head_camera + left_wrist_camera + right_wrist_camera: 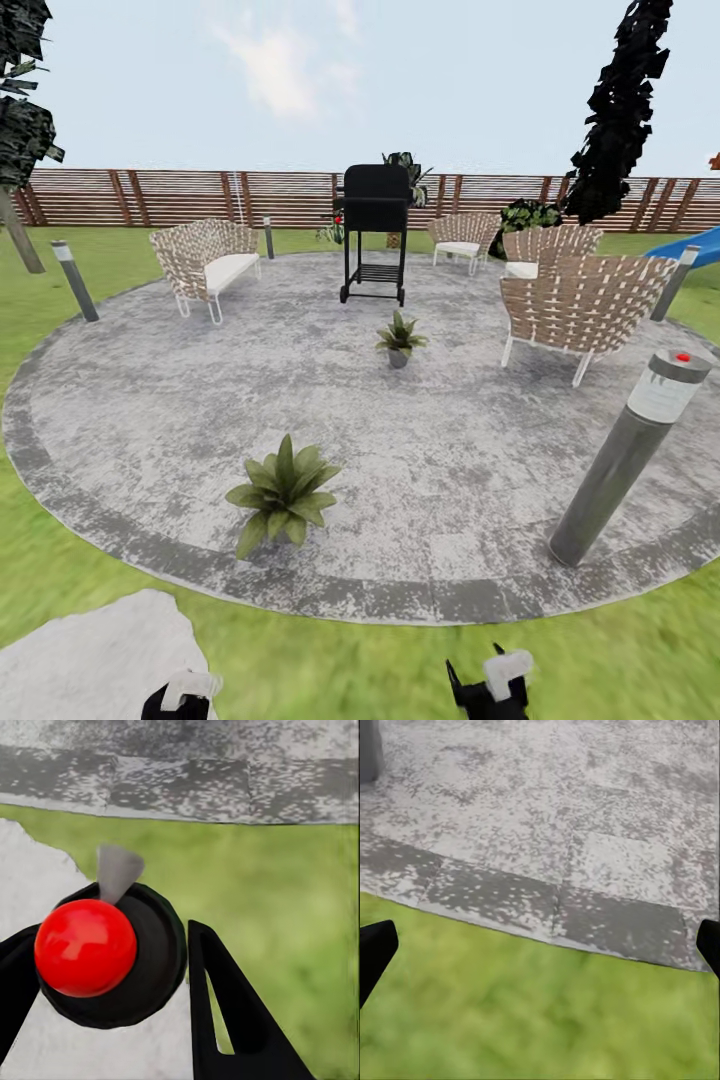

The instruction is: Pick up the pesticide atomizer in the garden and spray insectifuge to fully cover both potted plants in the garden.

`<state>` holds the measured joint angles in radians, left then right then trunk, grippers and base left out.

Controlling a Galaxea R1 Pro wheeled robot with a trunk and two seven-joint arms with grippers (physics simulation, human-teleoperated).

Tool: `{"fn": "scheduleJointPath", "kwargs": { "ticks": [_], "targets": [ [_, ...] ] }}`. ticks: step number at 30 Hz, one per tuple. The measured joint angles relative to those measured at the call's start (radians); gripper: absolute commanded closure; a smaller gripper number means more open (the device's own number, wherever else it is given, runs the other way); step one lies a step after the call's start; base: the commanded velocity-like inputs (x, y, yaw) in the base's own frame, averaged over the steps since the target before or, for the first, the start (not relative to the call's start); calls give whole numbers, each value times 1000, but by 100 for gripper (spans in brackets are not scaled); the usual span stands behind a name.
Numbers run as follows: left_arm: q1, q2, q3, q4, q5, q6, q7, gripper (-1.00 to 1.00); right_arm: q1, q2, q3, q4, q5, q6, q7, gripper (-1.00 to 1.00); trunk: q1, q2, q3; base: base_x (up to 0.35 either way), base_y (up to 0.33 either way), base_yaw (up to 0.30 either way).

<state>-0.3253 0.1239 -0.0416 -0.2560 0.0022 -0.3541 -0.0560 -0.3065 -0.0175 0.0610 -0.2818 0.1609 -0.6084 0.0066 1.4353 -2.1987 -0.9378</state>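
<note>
Left wrist view shows my left gripper (112,967) closed around the pesticide atomizer (101,956), its red cap and pale nozzle seen from above between the black fingers (232,1020), over a pale stepping stone (30,870) and lawn. My right gripper (540,945) hangs wide and empty above the grass at the patio (585,810) edge. In the head view the nearer potted plant (283,492) sits just inside the paved rim, the farther potted plant (400,340) well beyond it, before the black grill (375,235). Pickup looks done; next I should roll closer, aim the nozzle at the nearer rosette and spray.
</note>
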Motion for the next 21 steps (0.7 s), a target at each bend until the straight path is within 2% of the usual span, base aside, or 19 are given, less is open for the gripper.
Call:
{"fn": "scheduleJointPath", "kwargs": {
  "ticks": [2,3,4,5,6,7,8,9,10,11,12,13,14,15,16,18,21],
  "targets": [
    [-2,13,-9,-2,-30,2,-48,100,0,-2,35,-56,50,20,1,-100,0,0,0,0,-3,1],
    [-8,30,-19,-12,-91,4,-152,100,-2,-2,73,-135,163,117,5,-100,0,0,0,0,0,0],
    [-11,32,-18,-15,-106,5,-173,100,-2,-1,76,-151,188,141,9,-100,0,0,0,0,0,0],
    [-18,36,-18,-21,-138,5,-208,100,-3,1,80,-174,227,183,26,-100,0,0,0,0,0,0],
    [-30,41,-18,-26,-195,7,-254,100,-4,3,83,-205,274,236,73,-100,0,0,0,0,0,0],
    [-40,43,-18,-28,-236,9,-279,100,-5,4,84,-223,294,264,119,-100,0,0,0,0,0,0],
    [-65,47,-17,-30,-343,14,-320,100,-7,6,85,-271,320,301,262,-100,0,0,0,0,0,0],
    [-71,47,-18,-31,-382,15,-327,100,-8,6,85,-288,324,307,303,-100,0,0,0,0,0,0],
    [-75,47,-17,-31,-399,16,-330,100,-8,6,85,-295,326,309,319,-100,0,0,0,0,0,0],
    [-91,47,-17,-31,-462,31,-344,100,-10,7,85,-312,329,315,359,-100,0,0,0,0,0,0],
    [-96,47,-17,-31,-479,38,-349,100,-10,7,85,-315,330,316,367,-100,0,0,0,0,0,0],
    [-109,46,-17,-31,-517,70,-366,100,-13,8,86,-319,331,317,382,-100,0,0,0,0,0,0],
    [-114,46,-17,-31,-529,83,-374,100,-14,8,86,-321,332,318,387,-100,0,0,0,0,0,0],
    [-131,45,-17,-33,-559,134,-406,100,-16,10,87,-324,333,319,412,-100,0,0,0,0,0,0],
    [-142,43,-17,-34,-570,154,-424,100,-19,11,87,-325,335,320,432,-100,0,0,0,0,0,0],
    [-168,41,-18,-43,-590,178,-475,100,-41,11,87,-325,349,323,510,-100,0,0,0,0,0,0],
    [-203,36,-18,-56,-636,188,-565,100,-87,13,86,-326,399,325,633,-100,0,0,0,0,0,0]
  ]
}}
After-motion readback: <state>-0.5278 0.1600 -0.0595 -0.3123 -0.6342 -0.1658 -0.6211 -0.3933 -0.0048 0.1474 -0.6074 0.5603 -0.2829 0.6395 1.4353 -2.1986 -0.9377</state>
